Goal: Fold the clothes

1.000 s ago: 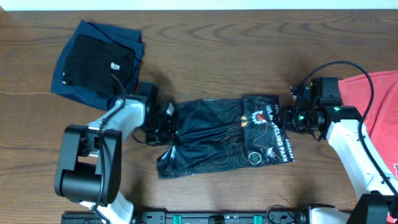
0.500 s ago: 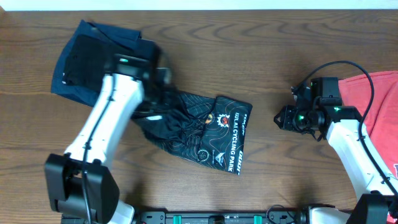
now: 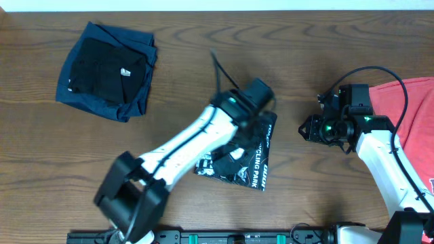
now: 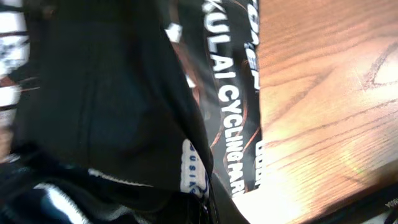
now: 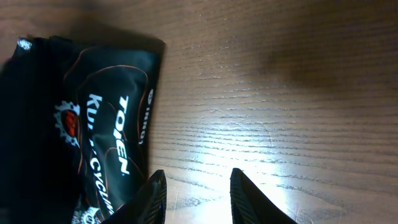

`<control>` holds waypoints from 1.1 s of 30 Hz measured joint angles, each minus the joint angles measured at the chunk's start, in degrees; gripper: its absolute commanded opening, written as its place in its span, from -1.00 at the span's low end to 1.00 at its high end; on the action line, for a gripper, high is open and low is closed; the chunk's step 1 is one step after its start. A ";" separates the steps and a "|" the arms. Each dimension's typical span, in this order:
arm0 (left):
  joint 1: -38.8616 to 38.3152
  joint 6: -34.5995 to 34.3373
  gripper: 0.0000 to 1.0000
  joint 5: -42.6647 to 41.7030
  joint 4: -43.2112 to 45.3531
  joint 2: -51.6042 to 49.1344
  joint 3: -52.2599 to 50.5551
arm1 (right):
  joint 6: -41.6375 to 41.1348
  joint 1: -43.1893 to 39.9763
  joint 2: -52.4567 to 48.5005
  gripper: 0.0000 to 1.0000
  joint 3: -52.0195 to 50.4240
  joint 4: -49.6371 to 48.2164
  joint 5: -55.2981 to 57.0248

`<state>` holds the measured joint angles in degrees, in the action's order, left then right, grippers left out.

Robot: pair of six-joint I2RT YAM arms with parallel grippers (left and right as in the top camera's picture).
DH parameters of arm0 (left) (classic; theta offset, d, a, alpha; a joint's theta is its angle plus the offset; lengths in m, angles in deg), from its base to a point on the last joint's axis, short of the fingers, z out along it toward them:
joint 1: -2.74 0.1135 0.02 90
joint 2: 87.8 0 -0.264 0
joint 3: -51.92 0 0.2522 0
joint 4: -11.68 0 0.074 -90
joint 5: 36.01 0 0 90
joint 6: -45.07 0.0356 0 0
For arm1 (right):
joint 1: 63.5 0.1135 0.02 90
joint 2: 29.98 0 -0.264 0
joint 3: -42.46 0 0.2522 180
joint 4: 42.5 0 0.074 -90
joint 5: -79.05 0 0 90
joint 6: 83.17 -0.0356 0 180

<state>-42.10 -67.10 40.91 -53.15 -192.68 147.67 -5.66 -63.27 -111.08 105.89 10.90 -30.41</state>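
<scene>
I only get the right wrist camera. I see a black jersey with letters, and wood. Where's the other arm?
Observer: The left arm reaches across the jersey; its hand is at the far edge, shut on it.
Operator: Any other clothes?
Observer: A folded navy pile lies far off to the left, apart from the jersey.
Operator: Anything on my side?
Observer: A red shirt lies beside the right arm, at the far right.

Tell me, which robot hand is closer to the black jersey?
Left. The left hand is right over the black jersey, gripping its fabric; the right hand sits open off to its right, above the table.
</scene>
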 measured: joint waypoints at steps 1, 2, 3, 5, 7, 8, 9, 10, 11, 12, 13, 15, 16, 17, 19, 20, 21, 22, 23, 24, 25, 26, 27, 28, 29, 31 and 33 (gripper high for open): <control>-0.94 -0.55 -0.86 0.00 0.70 -0.81 0.00 | 0.00 0.00 0.00 -0.35 0.00 0.00 0.00; -1.77 -0.90 -0.86 0.00 1.44 -1.51 0.00 | 0.00 0.00 0.00 -0.35 0.00 0.00 0.00; -2.54 -1.38 -0.85 0.00 2.05 -2.05 0.00 | 0.00 0.00 0.00 -0.35 0.00 0.00 0.00; -3.69 -1.90 -0.77 -0.02 2.67 -2.69 0.00 | 0.00 0.00 0.00 -0.35 0.00 0.02 0.00; -4.46 -2.21 -0.41 -0.02 3.32 -2.75 0.00 | -0.02 0.00 0.00 -0.35 0.00 0.00 0.00; -4.66 -2.36 -0.12 -0.07 3.91 -2.75 0.00 | -0.02 0.00 0.00 -0.35 0.00 0.00 0.00; -4.81 -2.49 0.08 -0.15 4.81 -2.75 0.00 | -0.02 0.00 0.00 -0.35 0.00 -0.02 0.02; -4.90 -2.62 0.14 -0.31 5.70 -2.75 0.00 | -0.02 0.00 0.00 -0.35 0.00 0.00 0.00; -4.87 -2.99 0.15 -0.50 6.36 -2.75 0.00 | -0.02 0.00 0.00 -0.34 0.00 0.00 0.00; -4.87 -3.13 0.14 -0.70 7.10 -2.75 0.00 | -0.02 0.00 0.00 -0.34 0.00 0.02 0.00; -4.85 -3.32 0.15 -0.90 7.54 -2.75 0.00 | -0.02 0.00 0.00 -0.34 0.00 0.02 0.00; -4.76 -3.30 0.14 -1.81 7.52 -2.75 0.00 | -0.02 0.00 0.00 -0.31 0.00 0.20 0.00; -4.76 -3.30 0.14 -2.36 7.45 -2.75 0.04 | -0.02 0.00 0.00 -0.29 0.00 0.28 -0.02; -4.70 -3.17 0.15 -3.08 7.06 -2.75 0.26 | -0.02 0.00 0.00 -0.28 0.00 0.28 -0.04; -4.35 -2.49 0.14 -4.59 4.72 -2.75 1.38 | 0.68 0.00 0.00 -0.25 0.00 0.20 -0.59; -4.13 -2.10 0.15 -5.01 3.37 -2.73 2.16 | 1.44 0.00 0.00 -0.24 0.00 0.11 -1.51; -3.61 -1.38 0.15 -5.42 1.44 -2.58 3.41 | 2.16 0.00 0.00 -0.25 0.00 -0.07 -2.38; -3.17 -0.85 0.15 -5.70 -0.04 -2.45 4.22 | 2.58 0.00 0.00 -0.24 0.00 -0.22 -3.02; -2.43 0.04 0.17 -5.84 -2.21 -2.05 5.62 | 2.97 0.02 0.00 -0.24 0.00 -0.37 -3.76; -1.64 0.87 0.19 -5.70 -4.33 -1.49 6.93 | 3.78 0.09 0.00 -0.25 0.00 -0.70 -4.94; -1.09 1.31 0.21 -5.40 -5.84 -1.01 7.74 | 4.61 0.26 0.00 -0.25 0.00 -1.07 -6.05; -0.15 1.79 0.22 -4.11 -7.80 0.07 8.63 | 5.79 0.68 0.00 -0.24 0.00 -1.53 -7.56; 0.70 2.21 0.22 -2.75 -9.33 1.22 9.18 | 6.75 1.29 0.00 -0.24 0.00 -1.97 -8.98; 1.97 2.73 0.21 -0.98 -11.23 2.56 9.73 | 7.63 2.27 0.00 -0.23 0.00 -2.40 -10.43; 2.75 2.84 0.22 0.07 -12.35 3.34 9.97 | 8.24 3.26 0.00 -0.22 0.00 -2.86 -11.41; 4.98 3.15 0.21 1.99 -14.23 4.74 10.14 | 9.31 6.29 0.00 -0.20 0.00 -4.20 -12.90; 7.02 3.19 0.21 3.28 -14.84 5.03 9.84 | 9.94 9.86 0.00 -0.10 0.00 -5.79 -13.51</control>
<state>-35.08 -63.91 44.19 -67.99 -187.66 157.51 4.28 -53.41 -111.08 105.89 5.11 -43.92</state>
